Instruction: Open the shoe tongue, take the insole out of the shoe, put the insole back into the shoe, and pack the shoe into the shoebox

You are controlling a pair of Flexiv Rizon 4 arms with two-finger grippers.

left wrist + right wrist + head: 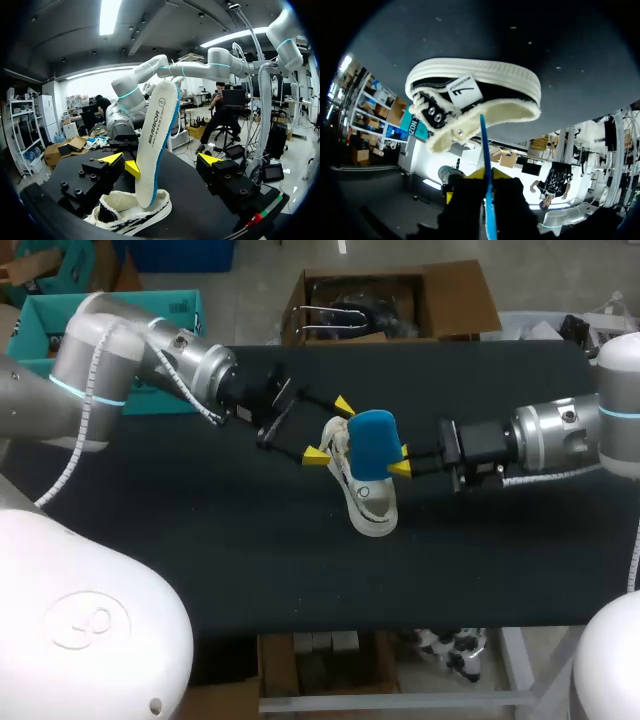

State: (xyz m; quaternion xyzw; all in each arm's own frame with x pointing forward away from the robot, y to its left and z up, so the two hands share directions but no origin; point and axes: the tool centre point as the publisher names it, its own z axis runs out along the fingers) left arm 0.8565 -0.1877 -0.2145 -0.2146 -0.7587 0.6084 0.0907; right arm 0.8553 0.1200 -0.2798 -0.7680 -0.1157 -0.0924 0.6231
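A black-and-white low shoe (370, 508) rests on the black table (200, 560), seen close in the right wrist view as the shoe (470, 95). The blue-topped insole (373, 443) stands upright out of the shoe's opening, its white underside (155, 140) facing the left wrist camera. My right gripper (401, 460) is shut on the insole's edge (486, 165), its yellow tips (479, 175) pressed on both sides. My left gripper (330, 429) stands wide open beside the insole. Its fingertips (111, 159) flank the insole without touching it, above the shoe (130, 212).
The shoe lies near the table's middle, with bare black surface on every side. An open cardboard box (400, 300) stands just behind the table's far edge.
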